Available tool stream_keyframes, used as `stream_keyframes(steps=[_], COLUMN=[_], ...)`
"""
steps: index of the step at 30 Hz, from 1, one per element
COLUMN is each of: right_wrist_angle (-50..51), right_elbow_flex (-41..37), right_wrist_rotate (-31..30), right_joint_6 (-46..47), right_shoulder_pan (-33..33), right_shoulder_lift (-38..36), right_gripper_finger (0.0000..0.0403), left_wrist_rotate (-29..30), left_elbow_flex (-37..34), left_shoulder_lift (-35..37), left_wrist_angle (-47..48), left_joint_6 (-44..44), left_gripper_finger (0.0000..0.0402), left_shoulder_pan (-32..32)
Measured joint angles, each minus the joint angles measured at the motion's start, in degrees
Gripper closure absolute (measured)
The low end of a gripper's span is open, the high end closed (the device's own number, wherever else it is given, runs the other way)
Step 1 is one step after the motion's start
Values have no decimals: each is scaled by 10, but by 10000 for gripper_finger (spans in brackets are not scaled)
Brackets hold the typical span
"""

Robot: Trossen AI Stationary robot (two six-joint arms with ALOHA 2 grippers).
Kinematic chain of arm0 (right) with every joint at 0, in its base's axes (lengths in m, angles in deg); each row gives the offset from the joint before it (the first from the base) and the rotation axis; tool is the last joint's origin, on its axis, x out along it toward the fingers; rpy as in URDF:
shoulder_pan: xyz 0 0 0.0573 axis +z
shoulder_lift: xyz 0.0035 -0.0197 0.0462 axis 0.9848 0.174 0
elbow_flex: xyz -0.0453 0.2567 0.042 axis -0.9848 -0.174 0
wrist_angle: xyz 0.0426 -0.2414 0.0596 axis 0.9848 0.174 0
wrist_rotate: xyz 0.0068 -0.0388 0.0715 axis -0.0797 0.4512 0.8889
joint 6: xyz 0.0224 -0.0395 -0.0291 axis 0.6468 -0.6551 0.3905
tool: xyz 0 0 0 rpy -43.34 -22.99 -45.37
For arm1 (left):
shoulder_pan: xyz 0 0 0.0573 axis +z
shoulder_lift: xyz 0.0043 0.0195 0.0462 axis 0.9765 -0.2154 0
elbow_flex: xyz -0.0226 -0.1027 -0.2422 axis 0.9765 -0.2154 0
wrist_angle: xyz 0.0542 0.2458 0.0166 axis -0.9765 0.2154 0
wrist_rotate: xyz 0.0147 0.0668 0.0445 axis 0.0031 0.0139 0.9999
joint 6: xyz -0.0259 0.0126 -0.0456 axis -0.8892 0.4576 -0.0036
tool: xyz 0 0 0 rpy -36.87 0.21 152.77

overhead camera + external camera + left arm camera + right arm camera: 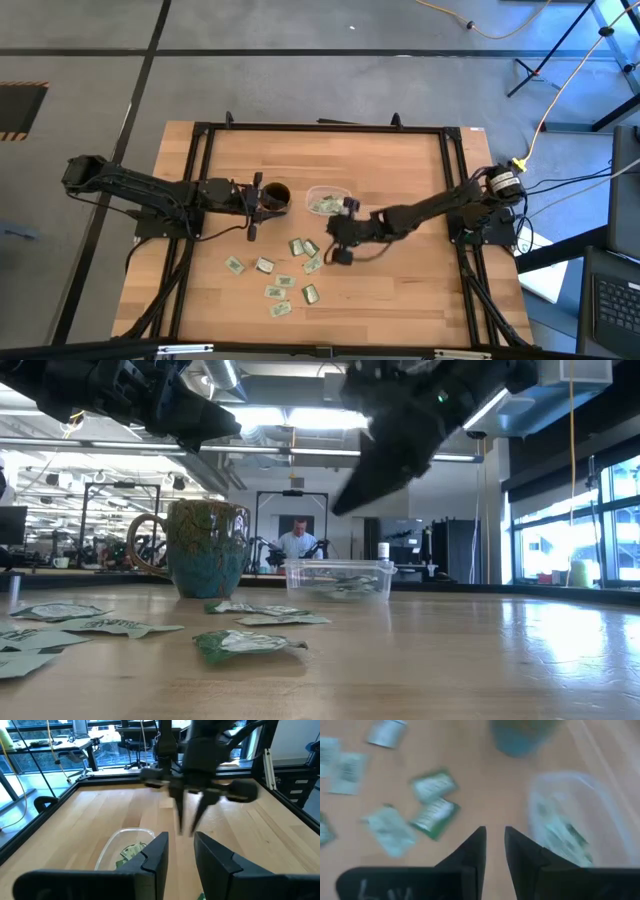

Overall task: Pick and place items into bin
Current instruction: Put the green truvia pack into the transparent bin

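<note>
Several small pale green and white packets [297, 247] lie flat on the wooden table; they also show in the low view [245, 645] and the right wrist view [435, 815]. The clear bin [330, 200] stands beside the teal and brown mug [276, 196] and holds a few packets [131, 852]. My right gripper [332, 230] hovers above the table between the bin and the loose packets, open by a narrow gap [495, 832] and empty. My left gripper [262, 200] hangs over the mug, slightly open [181, 837] and empty.
The mug [205, 548] stands just to the left of the bin [340, 578]. A black frame [200, 130] runs around the table's edges. Bare wood lies on the table's right half and along its far side. A person shows far off in the room [296, 540].
</note>
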Motion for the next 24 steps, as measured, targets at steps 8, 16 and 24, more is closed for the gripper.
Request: stream_keyframes(steps=[8,16,24], right_wrist_angle=[-118,-150,-192], right_elbow_flex=[0,0,0], right_wrist_rotate=[0,0,35], right_joint_6=[-60,-15,0], right_shoulder_pan=[38,37,37], right_shoulder_lift=[58,98,141], right_gripper_finger=[328,328,328], left_wrist_rotate=[0,0,0], left_elbow_flex=[0,0,0], left_shoulder_lift=[0,0,0], left_wrist_angle=[0,1,1], left_joint_6=[0,0,0], left_gripper_finger=[313,313,313], left_shoulder_pan=[0,0,0])
